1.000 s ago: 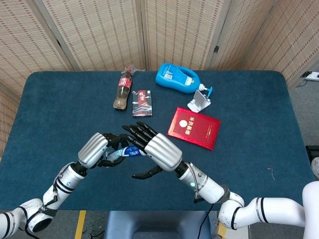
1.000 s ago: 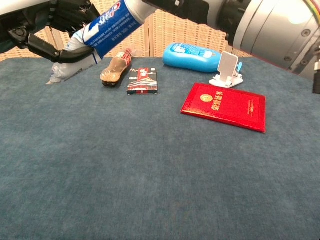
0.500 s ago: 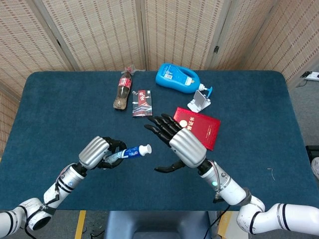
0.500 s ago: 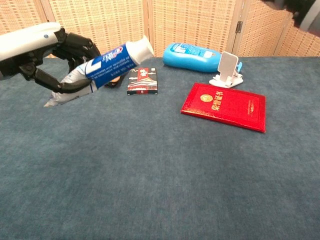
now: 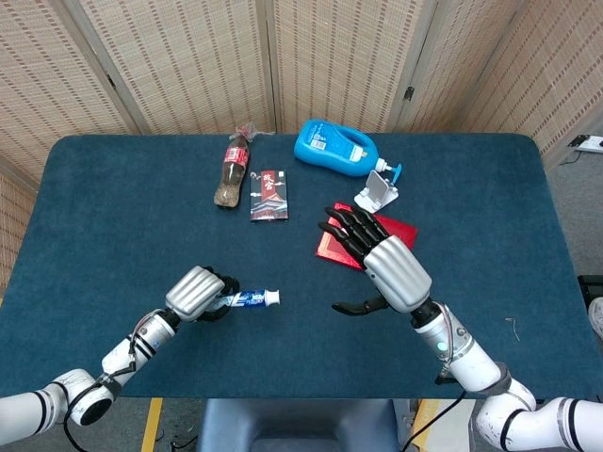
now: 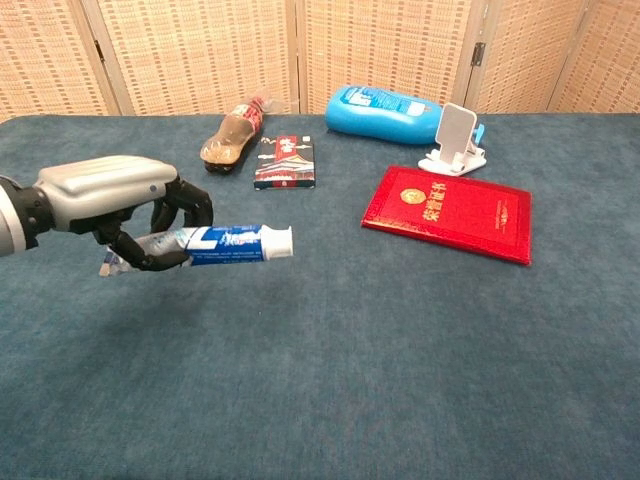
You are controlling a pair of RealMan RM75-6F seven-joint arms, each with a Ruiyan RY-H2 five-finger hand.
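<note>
Left hand (image 6: 115, 205) grips toothpaste tube (image 6: 232, 243).
Right hand (image 5: 382, 264), fingers spread wide, holds nothing, hovers over red booklet (image 6: 448, 211).

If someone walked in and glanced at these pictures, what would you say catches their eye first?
Most likely the left hand at the near left of the table, gripping a toothpaste tube that points level toward the middle. Next, the right hand, open with fingers spread, hovering over the near edge of the red booklet. At the far edge, the bright blue bottle lies on its side.
</note>
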